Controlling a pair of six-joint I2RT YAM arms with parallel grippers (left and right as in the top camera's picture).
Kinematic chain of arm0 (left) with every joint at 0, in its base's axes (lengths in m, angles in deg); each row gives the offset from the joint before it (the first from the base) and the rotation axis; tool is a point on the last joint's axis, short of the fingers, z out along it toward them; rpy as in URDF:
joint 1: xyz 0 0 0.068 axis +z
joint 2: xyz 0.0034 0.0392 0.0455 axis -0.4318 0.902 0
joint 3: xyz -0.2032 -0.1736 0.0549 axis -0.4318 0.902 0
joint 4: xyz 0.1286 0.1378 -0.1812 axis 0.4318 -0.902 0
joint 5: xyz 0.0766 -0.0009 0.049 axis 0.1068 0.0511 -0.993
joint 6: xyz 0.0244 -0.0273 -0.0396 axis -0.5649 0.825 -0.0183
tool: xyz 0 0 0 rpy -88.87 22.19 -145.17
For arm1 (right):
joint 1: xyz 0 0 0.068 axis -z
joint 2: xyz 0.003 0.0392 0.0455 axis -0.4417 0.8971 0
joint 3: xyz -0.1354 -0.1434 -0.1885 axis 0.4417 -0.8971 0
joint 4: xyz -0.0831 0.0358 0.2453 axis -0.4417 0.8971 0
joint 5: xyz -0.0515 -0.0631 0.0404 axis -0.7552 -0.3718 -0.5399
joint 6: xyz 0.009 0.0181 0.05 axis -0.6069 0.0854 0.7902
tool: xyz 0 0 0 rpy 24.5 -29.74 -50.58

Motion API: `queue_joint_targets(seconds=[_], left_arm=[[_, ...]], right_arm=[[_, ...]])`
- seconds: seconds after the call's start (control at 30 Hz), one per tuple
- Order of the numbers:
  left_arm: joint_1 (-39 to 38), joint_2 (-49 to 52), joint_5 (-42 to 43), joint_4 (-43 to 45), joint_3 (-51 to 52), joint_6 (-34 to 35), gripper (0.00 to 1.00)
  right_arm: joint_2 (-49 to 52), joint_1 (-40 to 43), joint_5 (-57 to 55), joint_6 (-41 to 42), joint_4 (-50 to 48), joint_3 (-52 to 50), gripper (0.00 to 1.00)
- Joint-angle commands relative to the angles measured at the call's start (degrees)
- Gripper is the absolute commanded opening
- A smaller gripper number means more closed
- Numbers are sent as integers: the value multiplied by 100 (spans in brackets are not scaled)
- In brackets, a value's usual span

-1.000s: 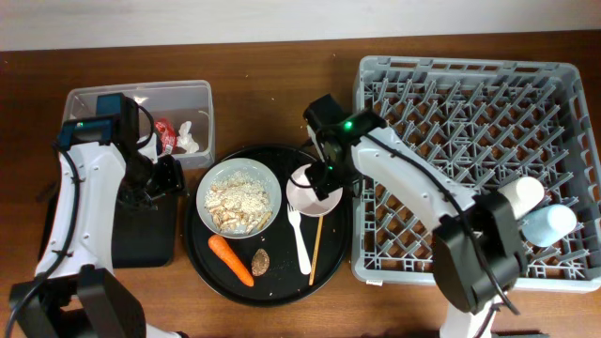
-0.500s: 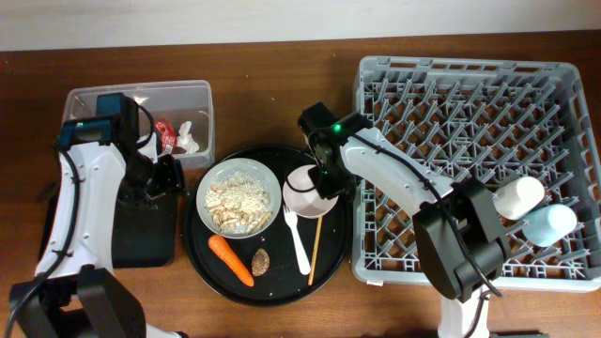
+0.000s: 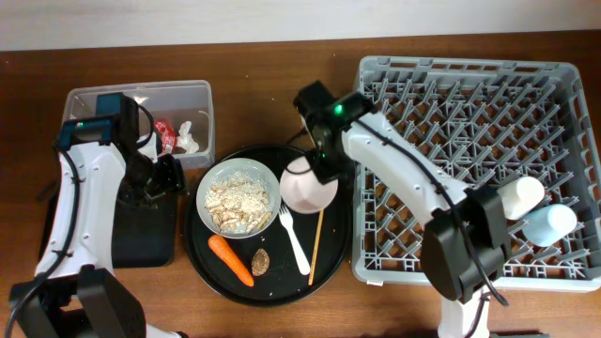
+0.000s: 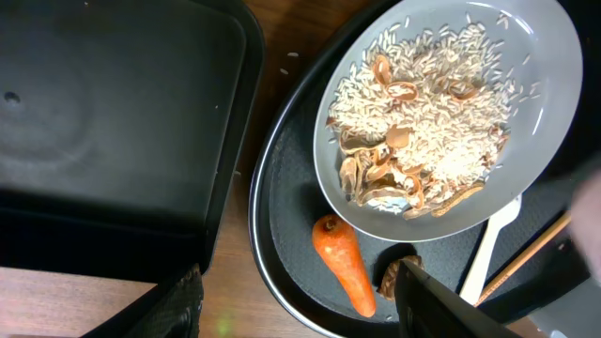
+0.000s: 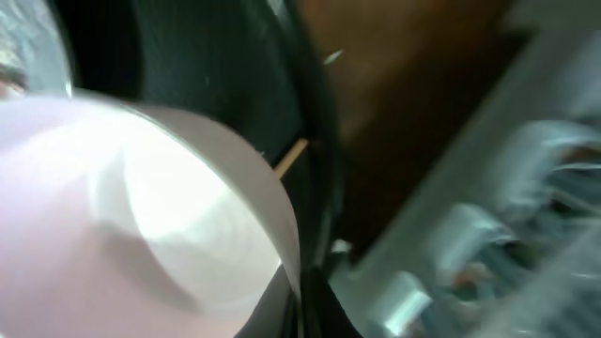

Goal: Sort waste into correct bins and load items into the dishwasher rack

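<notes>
My right gripper (image 3: 324, 167) is shut on the rim of the pink bowl (image 3: 308, 188) over the round black tray; in the right wrist view the bowl (image 5: 141, 207) fills the left side, blurred. The white dish (image 3: 238, 195) holds grainy food scraps. The carrot (image 3: 230, 259), brown pit (image 3: 260, 261), white fork (image 3: 296, 237) and chopstick (image 3: 316, 246) lie on that tray. My left gripper (image 3: 167, 176) hangs open and empty between the shallow black bin (image 3: 141, 235) and the dish (image 4: 441, 103), above the carrot (image 4: 345, 263).
The clear tub (image 3: 141, 99) at the back left holds a red wrapper (image 3: 165, 134) and tissue (image 3: 188, 139). The grey dishwasher rack (image 3: 470, 75) fills the right side, with a white cup (image 3: 521, 195) and a light blue cup (image 3: 549, 223) near its right edge.
My right gripper has shut on the pink bowl's rim and drawn it slightly back and left. The fork has shifted a little. The left arm has not moved.
</notes>
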State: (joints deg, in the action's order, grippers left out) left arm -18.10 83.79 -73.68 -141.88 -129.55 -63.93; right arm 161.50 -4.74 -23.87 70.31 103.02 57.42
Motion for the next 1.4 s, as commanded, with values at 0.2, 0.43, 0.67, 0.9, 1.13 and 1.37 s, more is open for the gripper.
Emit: queue_joint_targets(seconds=[0.2,0.43,0.67,0.9,1.13,1.37], left_arm=[[20,-90,0,13,-46,68,65],[20,-90,2,13,-46,70,65],[20,-90,2,13,-46,70,65],[20,-90,22,33,-46,72,65],[17,-90,22,35,-46,72,65],[20,-90,24,79,-46,72,65]], right_arm=[[-1178,496,-3556,1453,1296,1303,4],[-1436,1838,-4876,2037,1119,1303,4],[-1386,3088,-5654,2035,83,1300,4],[-688,4024,-6343,1779,-289,1300,4],[197,4262,-6260,1777,-428,1300,4],[841,4146,-6096,1812,-341,1298,4]])
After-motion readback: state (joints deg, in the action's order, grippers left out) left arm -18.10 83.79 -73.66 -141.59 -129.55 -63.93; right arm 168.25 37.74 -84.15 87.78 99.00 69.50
